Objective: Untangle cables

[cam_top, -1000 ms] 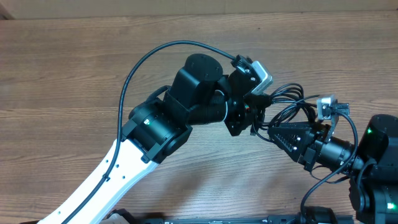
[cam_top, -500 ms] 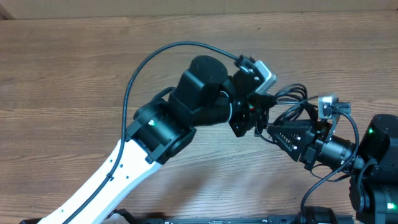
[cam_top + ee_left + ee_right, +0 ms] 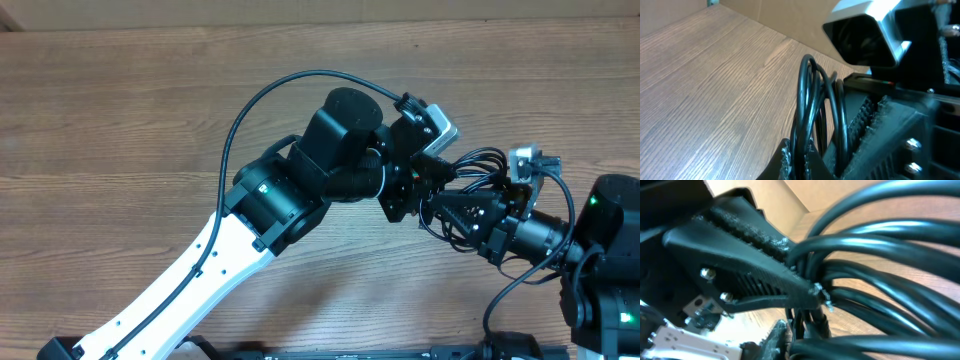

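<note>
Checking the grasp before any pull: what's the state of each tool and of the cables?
left tool: shut on the cables
right tool: shut on the cables, tip right against the left tool
cables: still tangled, bunched in several loops and pinched between both tools; plug ends not visible

Glossy black cables [image 3: 480, 156]; brown wood-grain table [image 3: 110, 120]; left arm [image 3: 270, 195] white, black.

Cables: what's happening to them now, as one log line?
left gripper: shut on cables | right gripper: shut on cables | cables: looped bunch between both grippers
</note>
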Motion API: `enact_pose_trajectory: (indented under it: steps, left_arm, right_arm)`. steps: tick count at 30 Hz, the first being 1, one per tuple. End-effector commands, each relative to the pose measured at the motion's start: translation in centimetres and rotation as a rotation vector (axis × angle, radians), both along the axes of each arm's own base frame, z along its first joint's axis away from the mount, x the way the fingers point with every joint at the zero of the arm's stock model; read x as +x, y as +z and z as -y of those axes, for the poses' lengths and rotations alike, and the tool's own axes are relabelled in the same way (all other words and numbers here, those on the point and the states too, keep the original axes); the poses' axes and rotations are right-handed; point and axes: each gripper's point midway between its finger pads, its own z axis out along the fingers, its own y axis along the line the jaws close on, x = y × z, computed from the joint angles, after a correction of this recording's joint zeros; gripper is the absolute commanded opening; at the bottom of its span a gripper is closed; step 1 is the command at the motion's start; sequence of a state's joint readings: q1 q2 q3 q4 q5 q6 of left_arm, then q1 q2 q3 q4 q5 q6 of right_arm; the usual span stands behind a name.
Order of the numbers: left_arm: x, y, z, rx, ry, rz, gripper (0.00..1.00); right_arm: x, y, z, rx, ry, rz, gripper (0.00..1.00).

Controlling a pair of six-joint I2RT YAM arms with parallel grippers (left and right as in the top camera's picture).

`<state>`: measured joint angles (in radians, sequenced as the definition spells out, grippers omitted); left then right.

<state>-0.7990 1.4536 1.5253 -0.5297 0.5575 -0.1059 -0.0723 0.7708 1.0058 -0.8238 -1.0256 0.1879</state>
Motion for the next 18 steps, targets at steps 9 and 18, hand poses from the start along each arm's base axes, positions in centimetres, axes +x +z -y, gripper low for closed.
enact_pose_trajectory:
  steps: [9,18]
  left_arm:
    - [6.7,-3.4,-5.7,0.120,0.569,-0.211,0.04]
    - [8.4,-6.4,-10.7,0.110,0.978,-0.501,0.04]
  right_arm:
    - [-1.8,1.9,-1.3,0.071,0.137,0.057,0.04]
    - [-4.0,5.2,-2.4,0.129,0.335,0.245,0.04]
